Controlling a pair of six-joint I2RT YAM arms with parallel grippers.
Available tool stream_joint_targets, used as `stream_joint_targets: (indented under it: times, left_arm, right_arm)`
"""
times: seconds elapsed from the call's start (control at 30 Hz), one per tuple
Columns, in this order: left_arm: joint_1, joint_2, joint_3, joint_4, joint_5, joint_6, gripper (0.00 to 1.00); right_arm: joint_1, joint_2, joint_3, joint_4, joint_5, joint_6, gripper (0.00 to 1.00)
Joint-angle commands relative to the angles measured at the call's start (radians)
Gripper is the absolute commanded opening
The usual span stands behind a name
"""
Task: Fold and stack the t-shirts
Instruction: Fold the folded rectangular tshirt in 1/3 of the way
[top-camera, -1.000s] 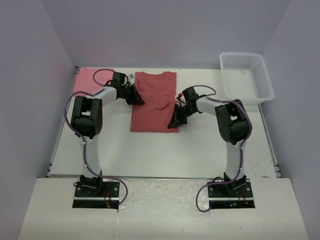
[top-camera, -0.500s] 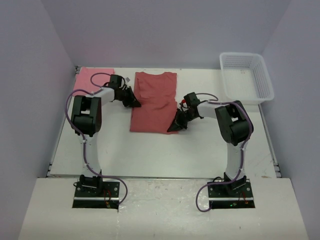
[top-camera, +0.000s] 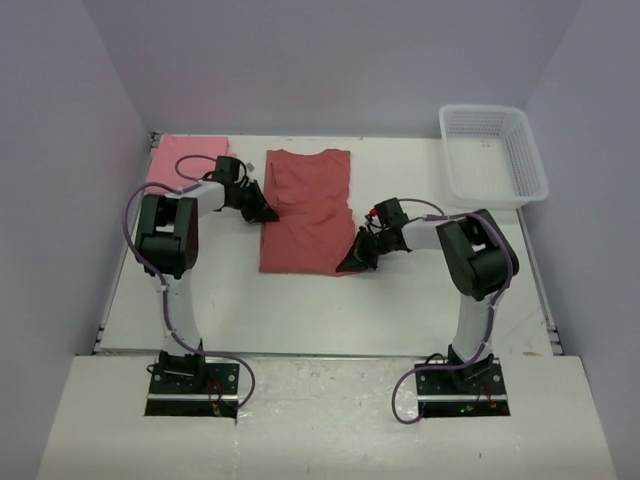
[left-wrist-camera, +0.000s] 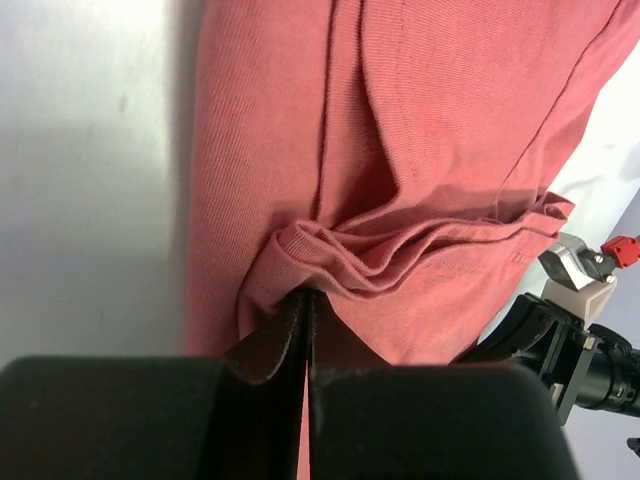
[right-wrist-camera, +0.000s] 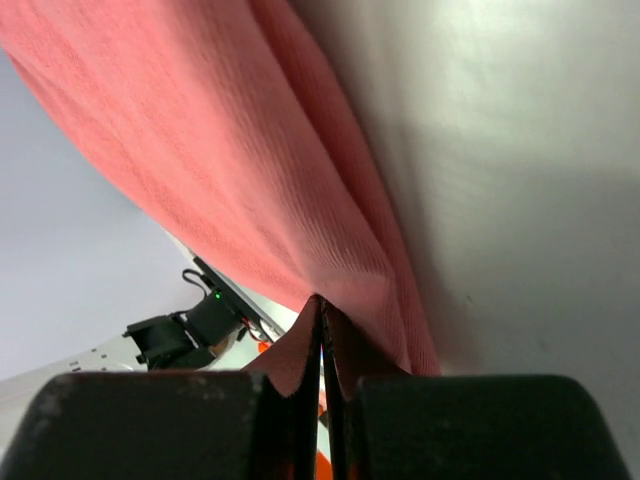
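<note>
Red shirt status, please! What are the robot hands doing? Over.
Left gripper shut on red shirt, left edge. Right gripper shut on its near right corner. Pink shirt lies aside. Nothing blocking.

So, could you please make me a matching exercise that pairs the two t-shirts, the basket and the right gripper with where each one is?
Things:
1. brick-red t-shirt
2. pink t-shirt
3. white basket
4. right gripper

Places or states:
A. at the far right corner of the table
B. at the table's far left corner
C. shut on the near right corner of the brick-red t-shirt
D. lying mid-table, between the two arms

Pairs: 1-D, 2-B, 3-A, 4-C
</note>
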Motion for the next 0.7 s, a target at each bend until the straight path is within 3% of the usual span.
stream_joint_targets:
  times: [0.0,0.33,0.67]
  left_arm:
    - [0.020,-0.053,-0.124,-0.038,-0.123,-0.001,0.00]
    - [-0.016,-0.262,-0.331,-0.007,-0.169,0.027,0.00]
    - [-0.040,-0.398,-0.514,0.044,-0.181,0.030,0.00]
  right_arm:
    - [0.013,0.002,-0.116,-0.059,0.130,-0.018,0.00]
    - [0.074,-0.151,-0.383,0.059,0.190,0.023,0.00]
    - [0.313,-0.323,-0.515,0.118,0.283,0.156,0.00]
